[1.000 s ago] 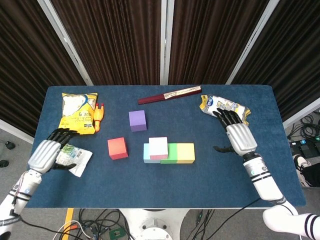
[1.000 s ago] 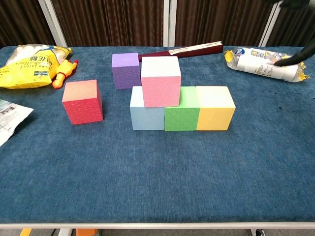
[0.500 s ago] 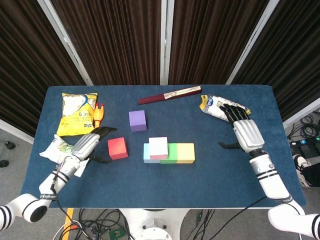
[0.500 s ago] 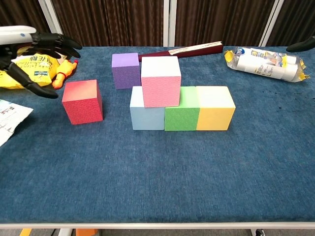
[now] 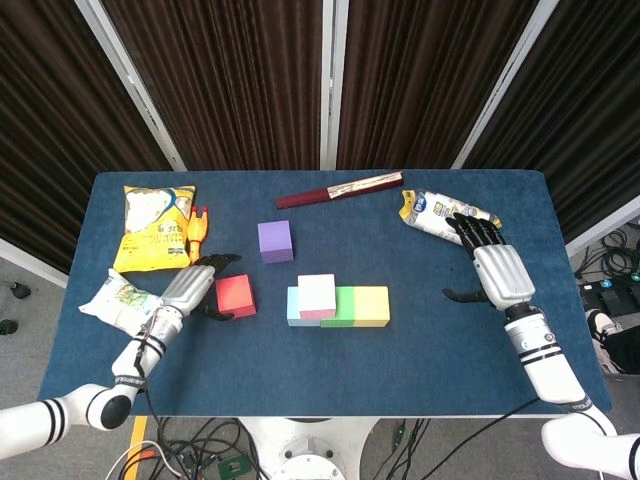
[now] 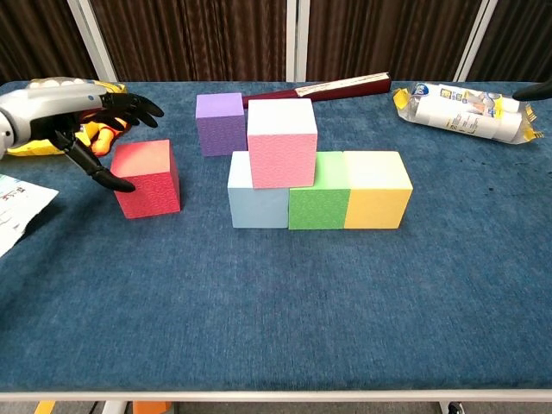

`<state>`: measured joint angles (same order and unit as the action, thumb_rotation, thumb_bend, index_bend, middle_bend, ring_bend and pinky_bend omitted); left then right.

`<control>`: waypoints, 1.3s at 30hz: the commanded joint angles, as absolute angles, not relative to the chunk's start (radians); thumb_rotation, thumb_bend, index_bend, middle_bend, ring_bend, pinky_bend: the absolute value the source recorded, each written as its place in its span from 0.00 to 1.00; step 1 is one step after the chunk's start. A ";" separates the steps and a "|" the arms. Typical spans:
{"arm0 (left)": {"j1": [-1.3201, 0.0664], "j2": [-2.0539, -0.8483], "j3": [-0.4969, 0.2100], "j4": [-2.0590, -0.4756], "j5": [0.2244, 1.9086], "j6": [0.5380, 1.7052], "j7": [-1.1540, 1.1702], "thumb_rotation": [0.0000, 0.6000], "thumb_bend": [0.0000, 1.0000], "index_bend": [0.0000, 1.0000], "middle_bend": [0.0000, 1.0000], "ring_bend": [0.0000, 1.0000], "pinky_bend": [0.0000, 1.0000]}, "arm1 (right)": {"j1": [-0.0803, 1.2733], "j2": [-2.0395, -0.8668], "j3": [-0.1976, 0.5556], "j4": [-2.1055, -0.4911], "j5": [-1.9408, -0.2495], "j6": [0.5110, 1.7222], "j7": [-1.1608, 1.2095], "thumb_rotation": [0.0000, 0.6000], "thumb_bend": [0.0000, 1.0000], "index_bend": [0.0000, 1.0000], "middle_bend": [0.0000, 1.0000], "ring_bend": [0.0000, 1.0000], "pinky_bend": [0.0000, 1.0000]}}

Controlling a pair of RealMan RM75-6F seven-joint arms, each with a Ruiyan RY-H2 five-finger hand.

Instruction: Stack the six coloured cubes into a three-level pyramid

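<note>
The left hand (image 6: 73, 116) has been brought up against the red cube (image 6: 147, 178), fingers spread around it, nothing yet gripped; a second-level placement is likely prepared.

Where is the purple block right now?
In the head view the purple block sits alone on the table, behind the stacked blocks and just left of the pink block.
</note>
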<state>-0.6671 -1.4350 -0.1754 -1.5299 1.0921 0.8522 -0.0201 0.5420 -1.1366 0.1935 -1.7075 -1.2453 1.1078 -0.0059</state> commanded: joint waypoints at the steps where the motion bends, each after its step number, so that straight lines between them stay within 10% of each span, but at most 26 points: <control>1: -0.671 -1.455 -0.176 -1.519 1.077 0.864 -0.002 1.00 0.00 0.15 0.14 0.13 0.15 | 0.540 -1.138 0.193 -1.706 -1.249 1.107 -0.001 1.00 0.03 0.00 0.04 0.00 0.00; 14: -0.670 -1.469 -0.165 -1.505 1.087 0.876 0.016 1.00 0.18 0.48 0.50 0.52 0.52 | 0.524 -1.141 0.194 -1.706 -1.263 1.117 0.021 1.00 0.03 0.00 0.04 0.00 0.00; 39: -0.674 -1.148 -0.317 -1.747 1.381 0.970 -0.404 1.00 0.22 0.48 0.52 0.52 0.42 | 0.510 -1.032 0.274 -1.768 -1.257 1.149 0.105 1.00 0.03 0.00 0.05 0.00 0.00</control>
